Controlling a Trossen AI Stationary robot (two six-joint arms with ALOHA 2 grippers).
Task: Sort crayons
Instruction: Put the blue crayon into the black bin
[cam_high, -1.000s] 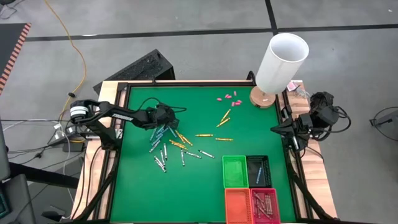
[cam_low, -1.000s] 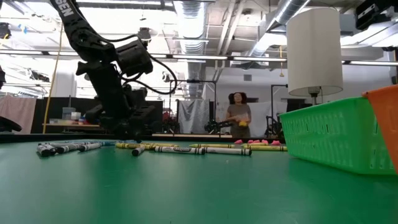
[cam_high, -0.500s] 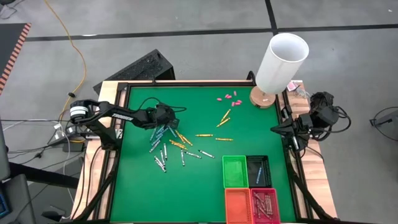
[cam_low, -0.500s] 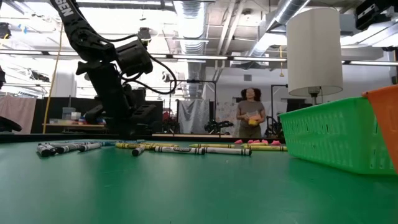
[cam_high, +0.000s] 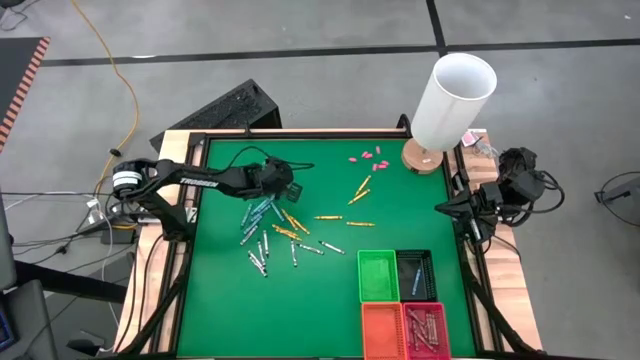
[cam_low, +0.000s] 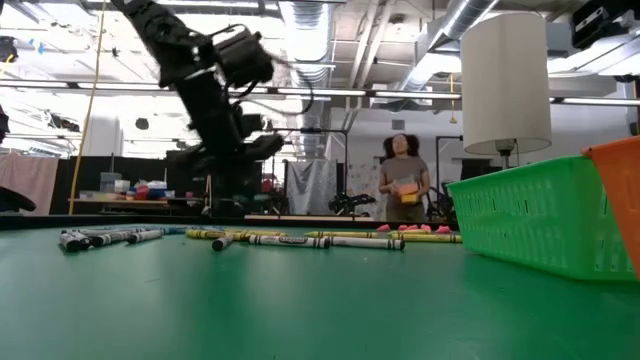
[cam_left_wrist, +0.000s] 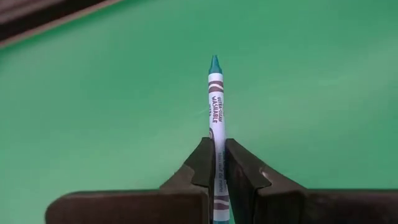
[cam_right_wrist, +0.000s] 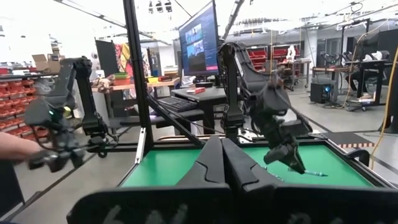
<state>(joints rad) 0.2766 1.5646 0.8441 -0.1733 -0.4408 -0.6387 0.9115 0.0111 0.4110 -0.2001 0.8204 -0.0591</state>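
Observation:
My left gripper (cam_left_wrist: 215, 144) is shut on a light blue crayon (cam_left_wrist: 215, 99) with a white label and hangs above the green mat, just beyond the far edge of the crayon pile (cam_high: 265, 225). The right wrist view shows this gripper (cam_right_wrist: 292, 158) tilted downward, the crayon poking out ahead of it. The pile's light blue, grey-white and yellow-orange crayons lie flat on the mat (cam_high: 230, 290). A few yellow-orange crayons (cam_high: 358, 190) lie apart toward the lamp. My right gripper (cam_right_wrist: 221, 163) is shut on nothing and waits at the table's right edge (cam_high: 447, 207). My left gripper pinches the crayon's lower half (cam_left_wrist: 215, 163) between its two fingers. The fingers lie along the crayon, so the pointed tip (cam_left_wrist: 214, 61) sticks out ahead of them. They slant down from the table's left side. The crayon is lifted clear of the mat.
Green (cam_high: 378, 275), black (cam_high: 415, 272), orange (cam_high: 382, 330) and red (cam_high: 425, 328) baskets stand at the near right. A white lamp (cam_high: 455, 95) stands at the far right corner, with small pink pieces (cam_high: 365, 157) beside it. A person (cam_low: 402, 180) stands in the room behind.
My left gripper has risen from the crayon pile and moved a little toward the table's far right. The light blue crayon it holds is now lifted clear of the mat. In the room behind, the person has walked to the right.

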